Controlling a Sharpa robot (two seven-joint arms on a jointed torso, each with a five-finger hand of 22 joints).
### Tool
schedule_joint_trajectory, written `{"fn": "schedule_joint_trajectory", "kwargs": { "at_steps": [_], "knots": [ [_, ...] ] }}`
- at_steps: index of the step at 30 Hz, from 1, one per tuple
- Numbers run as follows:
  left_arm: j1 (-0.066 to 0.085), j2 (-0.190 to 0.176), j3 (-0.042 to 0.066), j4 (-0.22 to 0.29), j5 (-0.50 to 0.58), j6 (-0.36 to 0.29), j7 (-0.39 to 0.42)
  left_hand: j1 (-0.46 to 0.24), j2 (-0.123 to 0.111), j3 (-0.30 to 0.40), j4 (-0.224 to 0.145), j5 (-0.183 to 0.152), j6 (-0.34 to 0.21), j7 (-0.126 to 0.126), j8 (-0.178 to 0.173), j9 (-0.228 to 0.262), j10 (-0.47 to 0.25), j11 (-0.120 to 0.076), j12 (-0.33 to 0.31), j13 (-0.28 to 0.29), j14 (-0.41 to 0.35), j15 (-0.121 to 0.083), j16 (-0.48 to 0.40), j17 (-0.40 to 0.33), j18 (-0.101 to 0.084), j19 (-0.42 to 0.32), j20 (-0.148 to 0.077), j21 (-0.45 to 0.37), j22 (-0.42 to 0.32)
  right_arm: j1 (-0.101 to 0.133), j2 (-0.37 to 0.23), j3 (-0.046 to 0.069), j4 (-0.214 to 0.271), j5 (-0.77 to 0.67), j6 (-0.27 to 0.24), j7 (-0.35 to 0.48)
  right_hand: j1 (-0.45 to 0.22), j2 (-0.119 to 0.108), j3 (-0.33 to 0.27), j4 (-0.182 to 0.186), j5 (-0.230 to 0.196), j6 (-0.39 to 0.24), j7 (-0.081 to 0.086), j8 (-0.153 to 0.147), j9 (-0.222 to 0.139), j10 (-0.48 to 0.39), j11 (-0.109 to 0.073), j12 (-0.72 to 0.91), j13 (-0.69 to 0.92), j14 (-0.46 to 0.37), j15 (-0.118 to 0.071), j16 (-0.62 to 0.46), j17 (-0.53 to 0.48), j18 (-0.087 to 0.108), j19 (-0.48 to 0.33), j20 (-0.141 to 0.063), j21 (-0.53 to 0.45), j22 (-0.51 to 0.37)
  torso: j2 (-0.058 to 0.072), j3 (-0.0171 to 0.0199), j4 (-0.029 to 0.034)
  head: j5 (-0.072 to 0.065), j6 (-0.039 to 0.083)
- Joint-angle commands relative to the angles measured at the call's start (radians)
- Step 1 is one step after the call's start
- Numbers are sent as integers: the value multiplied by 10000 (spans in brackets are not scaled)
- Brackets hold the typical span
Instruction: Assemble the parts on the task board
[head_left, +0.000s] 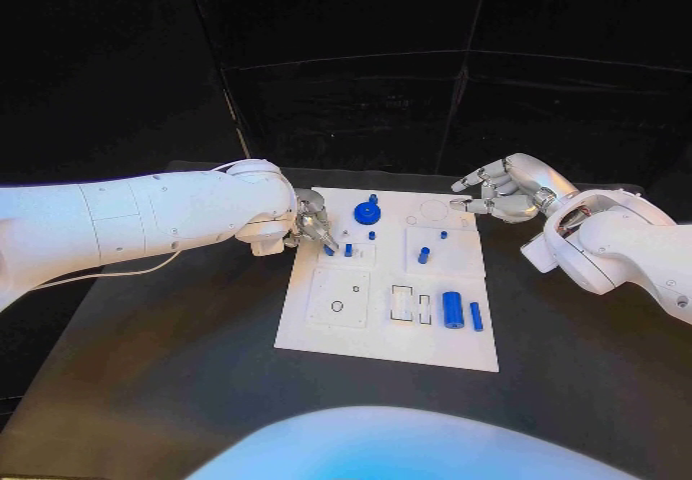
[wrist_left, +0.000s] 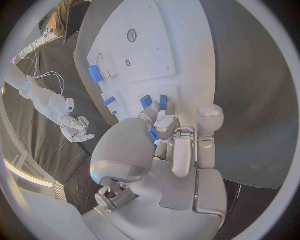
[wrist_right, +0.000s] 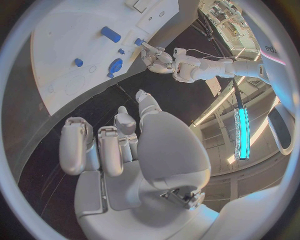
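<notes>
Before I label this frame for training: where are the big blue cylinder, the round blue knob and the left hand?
big blue cylinder (head_left: 453, 309): head view, mid-body.
round blue knob (head_left: 368, 212): head view, disc centre.
left hand (head_left: 312, 229): head view, middle of the hand.

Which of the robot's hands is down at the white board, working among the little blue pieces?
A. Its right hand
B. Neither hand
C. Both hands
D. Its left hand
D. The left hand reaches its fingers down onto the task board by a small blue part, while the right hand hangs off the board's far right corner, holding nothing.
</notes>
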Motion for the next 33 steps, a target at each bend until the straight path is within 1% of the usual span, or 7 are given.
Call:
{"fn": "schedule_joint_trajectory", "kwargs": {
  "at_steps": [1,7,16,20,25,28,33],
  "knots": [
    [-5,28,-8,7,-33,203,-45,-8,114,543,-471,33,10,-112,221,858,51,6,-38,-12,901,-51,-26,1886,-77,34,-25,50,11,16,10,6,9,29,68,47,-21,94,-24,35,40,-39,-50,31,-14,24,-25,-14,-11,798,-78,-39,1756,185,-24,-23,-35,-10,-3,7,-1,2,-9],
    [-4,43,-8,-56,-31,287,-56,-64,78,567,-459,33,5,-112,233,873,52,6,-43,-15,899,-52,-29,1879,-73,23,-27,32,-6,16,10,6,9,29,73,52,-21,94,-24,35,40,-39,-50,31,-14,24,-25,-14,-11,798,-78,-39,1756,185,-24,-23,-35,-10,-6,3,-6,-8,-28],
    [-4,103,-8,-148,-28,411,-67,-785,-537,136,-189,32,127,-126,307,931,72,9,-26,-4,893,-51,-40,1852,-76,22,-29,18,7,16,7,6,10,28,79,84,-21,94,-24,35,40,-39,-50,31,-14,24,-25,-14,-11,798,-78,-39,1756,185,-24,-23,-35,-10,-8,4,-7,-9,-44],
    [-4,121,-8,-178,-28,424,-68,-1114,-715,-150,4,31,198,-131,337,952,96,2,-1,16,898,-58,-31,1877,-80,39,-32,34,40,16,5,6,12,28,62,95,-21,94,-24,35,40,-39,-50,31,-14,24,-25,-14,-11,798,-78,-39,1756,185,-24,-23,-35,-10,-8,2,-3,-12,-51],
    [-3,157,-9,-227,-27,413,-70,-1335,-790,-406,175,30,243,-146,366,978,104,-11,6,11,902,-69,-23,1894,-84,59,-39,50,71,16,1,6,13,28,37,105,-21,94,-24,35,40,-39,-50,31,-14,24,-25,-14,-11,798,-78,-39,1756,185,-24,-23,-35,-10,-15,17,-2,-8,-38],
    [-3,180,-10,-255,-27,410,-71,-1380,-796,-501,229,31,262,-157,384,994,93,-20,-10,-19,907,-77,-15,1916,-88,74,-44,65,96,16,2,6,15,28,30,109,-21,94,-24,35,40,-39,-50,31,-14,24,-25,-14,-11,798,-78,-39,1756,185,-24,-23,-35,-10,-7,4,-4,-20,-38],
    [-3,216,-10,-299,-27,404,-72,-1411,-796,-586,274,31,280,-167,406,1012,101,-29,-1,-6,906,-85,-15,1916,-88,80,-49,68,105,16,-2,6,19,28,23,111,-21,94,-24,35,40,-39,-50,31,-14,24,-25,-14,-11,798,-78,-39,1756,185,-24,-23,-35,-10,-3,6,-8,-12,-37]
  ]
}}
